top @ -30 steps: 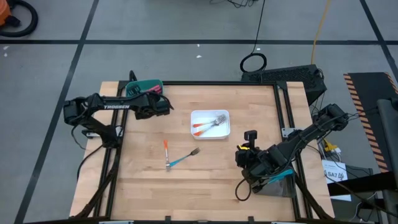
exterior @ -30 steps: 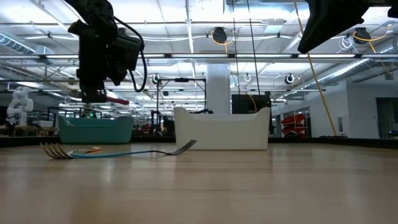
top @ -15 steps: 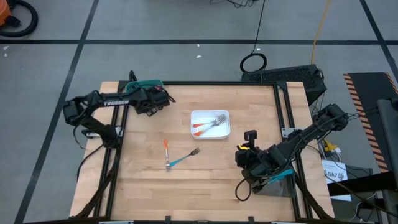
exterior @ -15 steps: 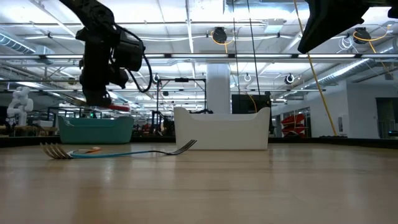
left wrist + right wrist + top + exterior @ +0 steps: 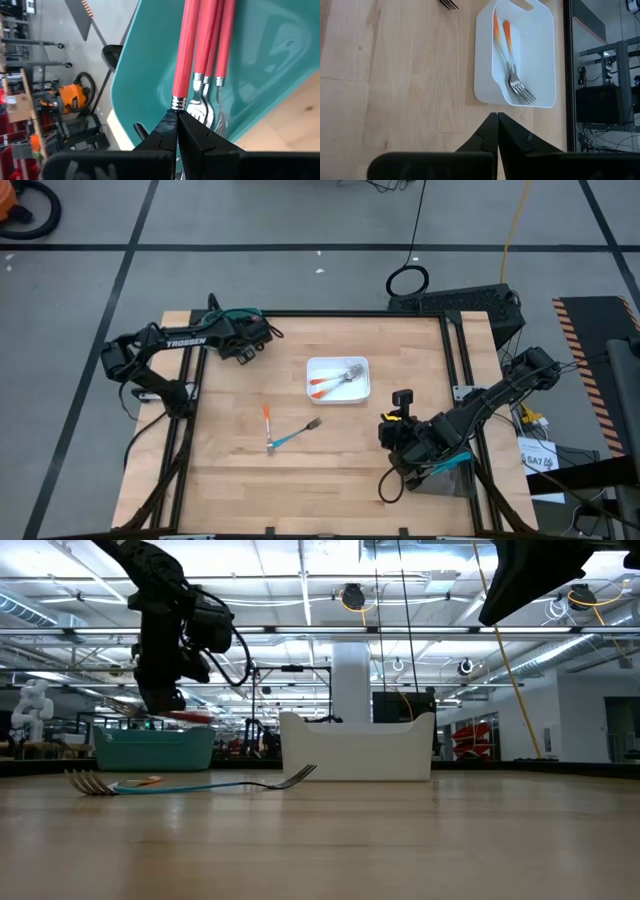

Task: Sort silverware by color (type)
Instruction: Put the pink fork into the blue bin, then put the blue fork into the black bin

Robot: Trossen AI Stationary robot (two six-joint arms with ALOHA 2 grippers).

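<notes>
Now moved over the teal plastic tray (image 5: 150, 80): left gripper (image 5: 177, 114) pinching red-handled metal fork (image 5: 186, 55), ready to drop. Right gripper (image 5: 497, 118) idle, fingers closed empty.

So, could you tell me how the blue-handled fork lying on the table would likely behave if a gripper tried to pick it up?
The blue-handled fork looks thin and lies flat on the wooden table, so fingers would probably struggle to get under it. Its smooth handle may slip in a pinch. It seems stiff and light, and it crosses the orange-handled fork, which would likely shift when it is pushed.
</notes>
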